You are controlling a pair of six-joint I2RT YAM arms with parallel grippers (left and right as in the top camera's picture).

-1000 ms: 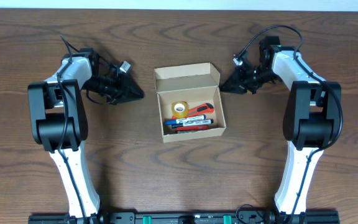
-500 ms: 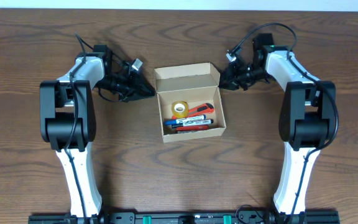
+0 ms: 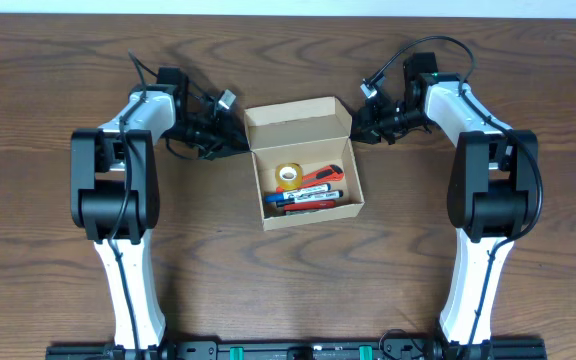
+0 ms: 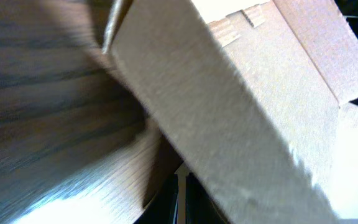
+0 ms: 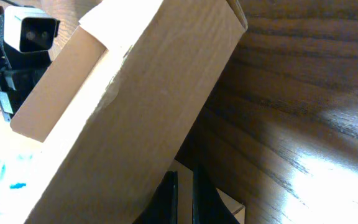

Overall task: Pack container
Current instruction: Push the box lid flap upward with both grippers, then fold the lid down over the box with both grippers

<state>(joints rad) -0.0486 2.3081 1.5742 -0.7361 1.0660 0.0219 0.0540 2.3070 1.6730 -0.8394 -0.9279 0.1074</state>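
Note:
The container (image 3: 305, 165) is a tan cardboard box, open at the table's middle, with its flap lid (image 3: 298, 118) standing up at the back. Inside lie a yellow tape roll (image 3: 289, 174), an orange cutter (image 3: 320, 178) and some pens (image 3: 308, 199). My left gripper (image 3: 236, 143) sits at the box's back left corner, fingers together, with the cardboard wall (image 4: 241, 112) filling the left wrist view above the fingertips (image 4: 182, 186). My right gripper (image 3: 359, 130) sits at the back right corner, fingers close together (image 5: 184, 193) under the tilted lid (image 5: 123, 112).
The wooden table (image 3: 528, 260) surrounds the box. Both arm bases stand at the front edge, left (image 3: 128, 300) and right (image 3: 473, 300). Cables loop above each wrist.
Both grippers have moved inward to the box's back corners, the left one farther. The box and its contents have stayed put.

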